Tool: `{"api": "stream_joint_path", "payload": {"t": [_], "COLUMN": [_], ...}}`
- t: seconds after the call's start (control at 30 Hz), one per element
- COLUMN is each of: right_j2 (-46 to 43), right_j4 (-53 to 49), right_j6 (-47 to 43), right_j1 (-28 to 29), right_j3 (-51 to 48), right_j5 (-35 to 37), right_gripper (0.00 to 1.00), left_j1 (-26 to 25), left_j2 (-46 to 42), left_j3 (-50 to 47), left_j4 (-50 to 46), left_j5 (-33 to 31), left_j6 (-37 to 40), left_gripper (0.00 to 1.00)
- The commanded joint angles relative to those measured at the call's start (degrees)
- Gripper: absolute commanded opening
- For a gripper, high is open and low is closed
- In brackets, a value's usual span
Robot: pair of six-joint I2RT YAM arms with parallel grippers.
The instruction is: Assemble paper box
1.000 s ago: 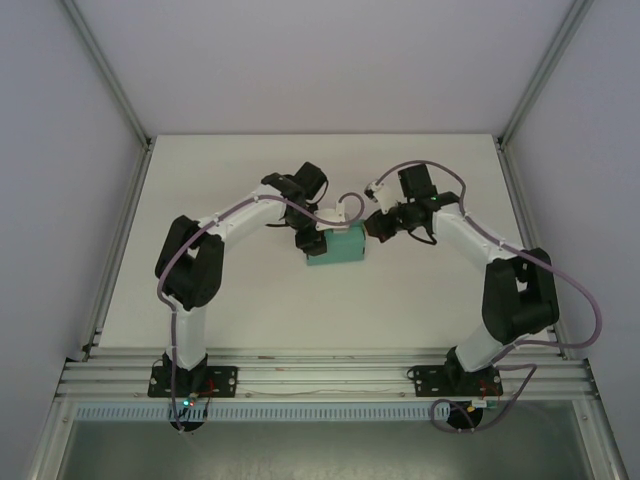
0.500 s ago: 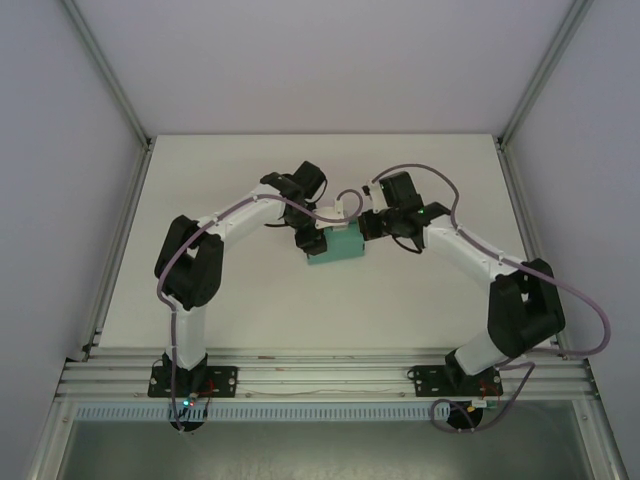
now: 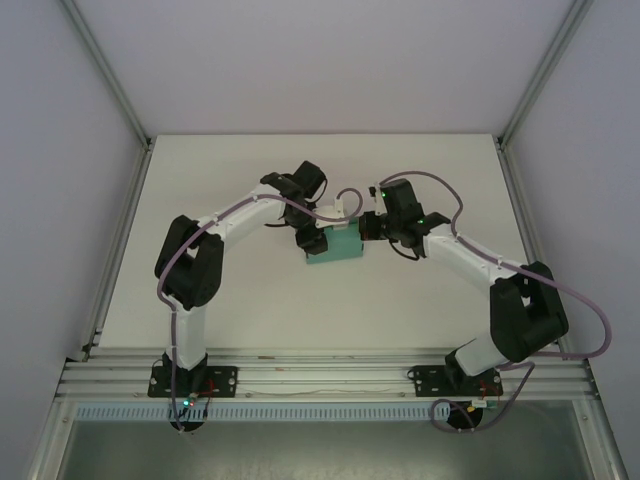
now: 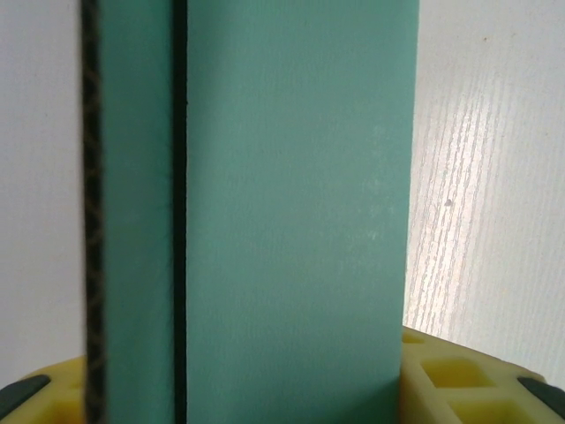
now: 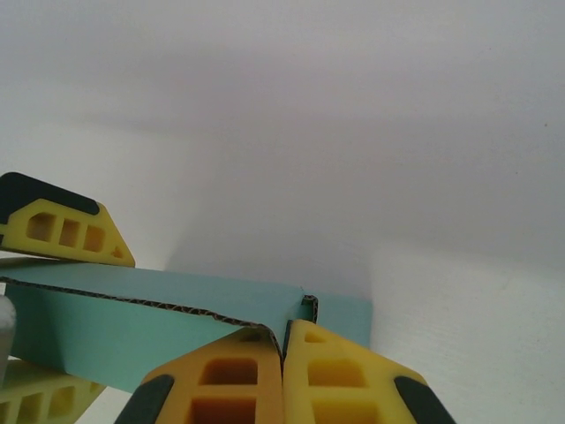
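The teal paper box [image 3: 340, 246] lies mid-table between the two arms, partly folded. My left gripper [image 3: 312, 241] is at its left end, part open around it. In the left wrist view the teal card [image 4: 291, 203] stands tall between the yellow fingers [image 4: 459, 380], with a dark seam down its left side. My right gripper [image 3: 368, 228] is at the box's right end. In the right wrist view my right gripper [image 5: 283, 340] is shut, with a thin corrugated flap edge of the box [image 5: 132, 327] pinched between its pads. The left gripper's fingers [image 5: 66, 231] show beyond, above and below the card.
The white table [image 3: 250, 300] is walled on three sides by grey panels. Aluminium posts [image 3: 115, 95] rise at the back corners, and a rail [image 3: 320, 375] carrying both arm bases runs along the near edge.
The right arm has turned its gripper at the right end of the box. The left arm and the box have stayed in place.
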Motion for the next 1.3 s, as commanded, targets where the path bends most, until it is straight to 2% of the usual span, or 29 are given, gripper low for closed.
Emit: {"api": "stream_joint_path", "payload": {"t": [0.0,0.17,0.27,0.33,0.67,0.87,0.93,1.0,1.03,1.27], "right_j2": [-0.57,-0.73,-0.94,-0.93,-2.34,-0.82,-1.18,-1.33,-1.27,-1.32], "right_j4": [1.72,6.82,11.09,13.27,24.72,22.44,24.04,24.55,24.45,22.48], "right_j6": [0.61,-5.55,-8.53,-9.14,-11.84,-9.53,-9.45,-9.58,-9.67,-9.83], "right_j1": [0.41,0.6,1.0,1.48,3.61,3.87,3.96,3.92,4.03,5.47], "right_j3": [-1.39,-6.59,-10.83,-13.05,-21.56,-20.93,-22.04,-22.44,-22.43,-21.4], "right_j5": [-1.62,-0.34,3.59,5.84,7.03,7.28,8.44,8.97,9.02,12.24], "right_gripper": [0.02,0.01,0.0,0.0,0.0,0.0,0.0,0.0,0.0,0.0], "left_j1": [-0.41,-0.57,-0.43,-0.41,-0.51,-0.44,-0.43,-0.5,-0.5,-0.58], "left_j2": [0.32,0.33,0.11,0.06,-0.43,-1.46,-2.49,-3.53,-3.69,-11.86], "left_j3": [0.01,-0.39,-0.9,-0.97,-1.25,-1.51,-1.98,-2.5,-2.8,-6.86], "left_j4": [1.26,1.6,1.92,2.15,3.43,4.74,5.59,6.64,7.15,13.44], "left_j5": [0.27,0.31,0.27,0.09,-0.13,-0.91,-0.87,-0.7,-0.8,-6.02], "left_j6": [-0.46,-0.84,-0.9,-1.05,-2.48,-4.18,-4.83,-5.62,-6.25,-14.31], "left_gripper": [0.52,0.53,0.53,0.54,0.55,0.68,0.81,0.88,1.0,1.0]}}
